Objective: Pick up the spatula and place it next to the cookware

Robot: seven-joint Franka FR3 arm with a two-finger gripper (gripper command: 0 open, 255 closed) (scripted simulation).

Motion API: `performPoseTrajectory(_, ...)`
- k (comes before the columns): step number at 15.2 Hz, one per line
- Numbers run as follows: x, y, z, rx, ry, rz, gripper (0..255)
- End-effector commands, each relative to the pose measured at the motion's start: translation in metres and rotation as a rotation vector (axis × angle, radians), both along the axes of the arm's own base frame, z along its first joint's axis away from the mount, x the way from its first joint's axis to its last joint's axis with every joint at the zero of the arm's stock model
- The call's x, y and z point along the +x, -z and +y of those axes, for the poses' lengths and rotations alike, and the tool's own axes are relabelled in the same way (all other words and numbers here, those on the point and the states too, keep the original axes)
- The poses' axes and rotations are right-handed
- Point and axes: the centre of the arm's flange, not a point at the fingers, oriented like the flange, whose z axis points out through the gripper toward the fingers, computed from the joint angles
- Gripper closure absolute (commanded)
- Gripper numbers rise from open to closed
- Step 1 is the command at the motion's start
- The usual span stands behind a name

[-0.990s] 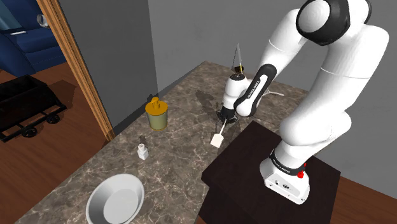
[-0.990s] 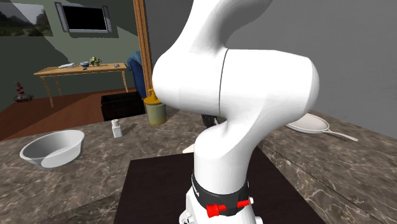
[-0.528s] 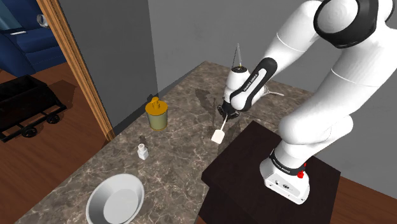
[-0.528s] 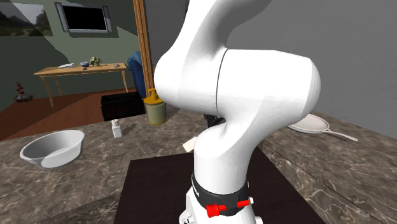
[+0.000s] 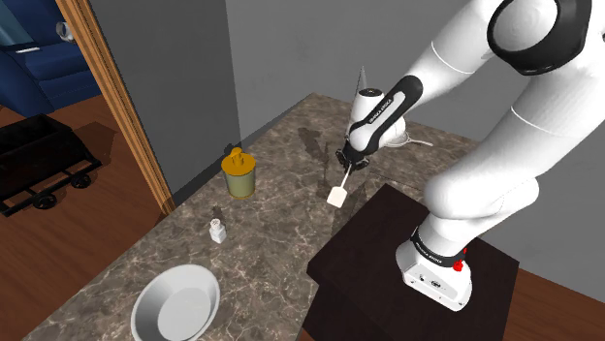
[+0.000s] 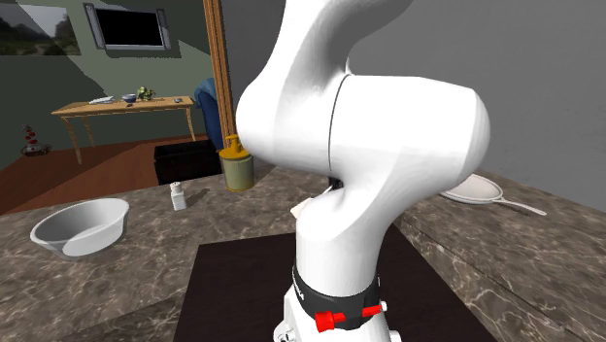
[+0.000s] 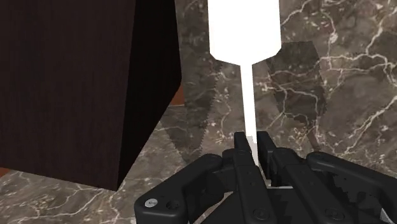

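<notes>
The end effector [image 5: 351,162] is clamped tight on the thin handle of the white spatula [image 5: 337,195]. In the wrist view the two black fingers [image 7: 242,151] pinch the handle right at their tips, so the end effector [image 7: 253,144] is nearly closed, with only the stick between them. The spatula [image 7: 244,38] is held roughly level, the flat white blade sticking out sideways above the marble bench [image 7: 318,83]. Its shadow falls on the stone a little apart from it, so it looks like it's up off the surface, not resting.

In the shoulder view the blade sits just off the far-left corner of the dark stand [image 5: 373,257], over bare bench [image 5: 281,223]. The white arm [image 5: 485,145] arches over from the shoulder view's right, and the wrist view has the stand's dark side [image 7: 76,83] right beside the spatula.

The cookware is a white pan [image 6: 473,188] lying flat on the bench at the second exterior view's right, its handle pointing further right. The big arm blocks most of the middle there, so I can't tell the gap between the spatula and the pan from that angle.

Other stuff on the bench, all toward the shoulder view's left of the spatula:
- A yellow jar [image 5: 239,174] near the wall.
- A small white bottle [image 5: 218,231] a bit nearer than the jar.
- A white bowl [image 5: 176,305] at the near end, well apart from everything else.
</notes>
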Motion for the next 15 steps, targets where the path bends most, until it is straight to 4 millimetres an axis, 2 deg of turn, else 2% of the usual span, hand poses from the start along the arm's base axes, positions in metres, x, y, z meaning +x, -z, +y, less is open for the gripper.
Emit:
performPoseTrajectory(1, 0.007, 0.003, -0.025, 0.0, -0.002, 0.001, 255)
performPoseTrajectory(15, 0.059, 0.003, -0.203, 0.0, -0.002, 0.001, 255)
